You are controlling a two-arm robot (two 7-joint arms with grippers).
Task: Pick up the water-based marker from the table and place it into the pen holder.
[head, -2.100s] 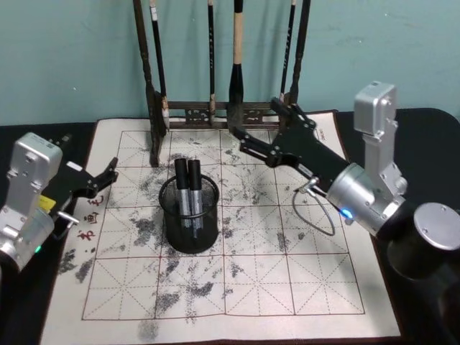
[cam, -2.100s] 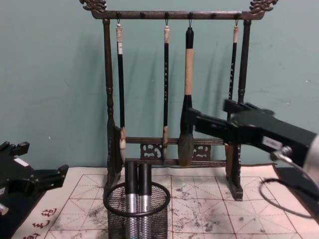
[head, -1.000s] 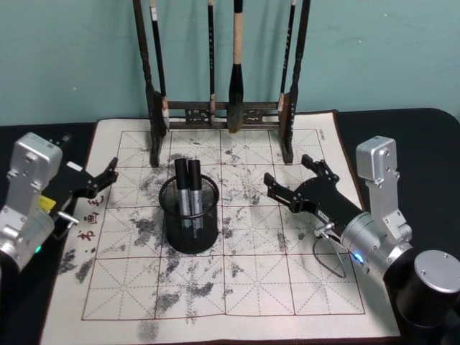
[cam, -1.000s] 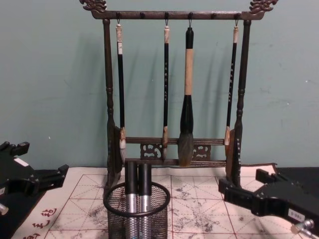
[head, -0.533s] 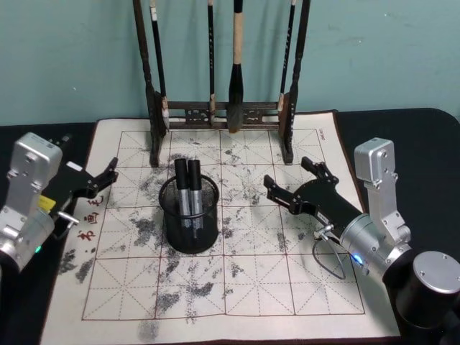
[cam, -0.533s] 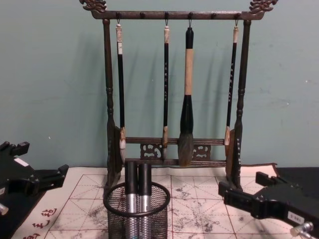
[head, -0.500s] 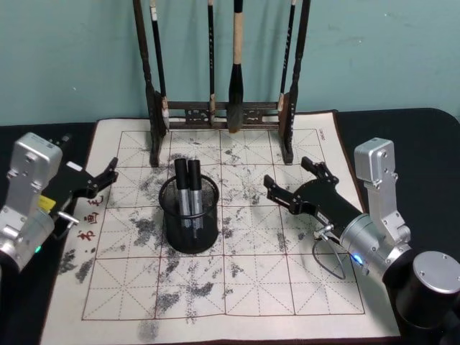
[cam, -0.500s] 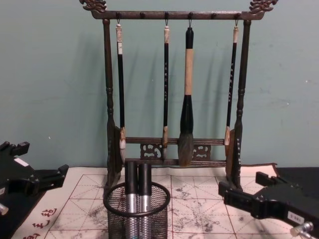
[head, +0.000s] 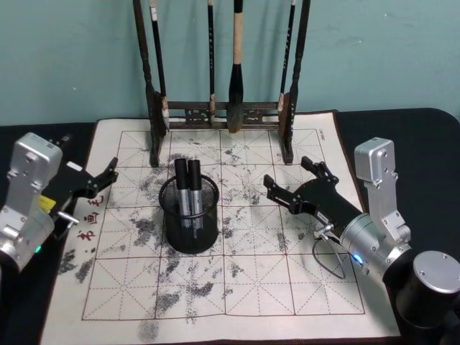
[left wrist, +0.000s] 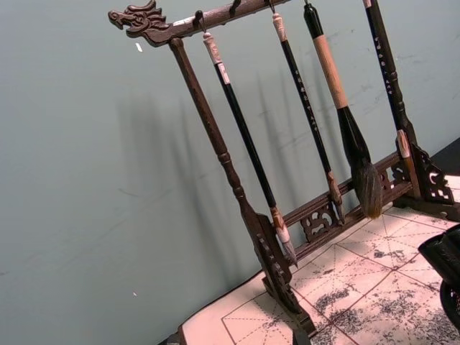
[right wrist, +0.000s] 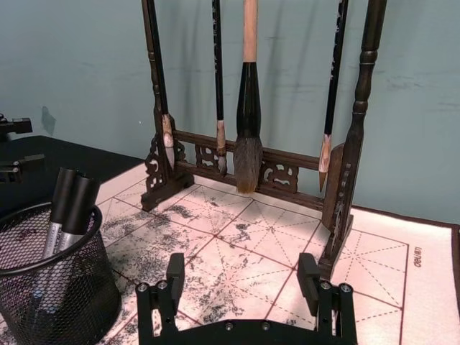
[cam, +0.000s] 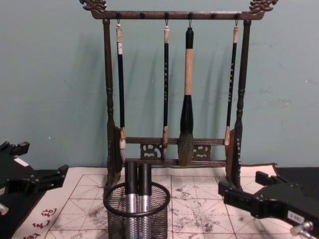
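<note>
The pen holder (head: 190,215), a round black mesh cup, stands left of centre on the ink-stained mat. Two water-based markers (head: 187,188) with black caps and silver barrels stand upright inside it, side by side. The chest view shows the holder (cam: 137,215) and the markers (cam: 138,185) from the side. My right gripper (head: 287,172) hovers low over the mat to the holder's right, open and holding nothing. From its wrist view the right gripper (right wrist: 241,277) faces the rack, with the holder (right wrist: 54,287) off to one side. My left gripper (head: 104,180) rests open at the mat's left edge.
A tall dark wooden brush rack (head: 223,111) with several hanging brushes stands along the mat's far edge, behind the holder. The gridded practice mat (head: 215,295) lies on a black table (head: 424,136). A teal wall stands close behind the rack.
My right gripper drew back from up by the rack, down and to the right over the mat, and has held still for the last half second. The left arm has not moved.
</note>
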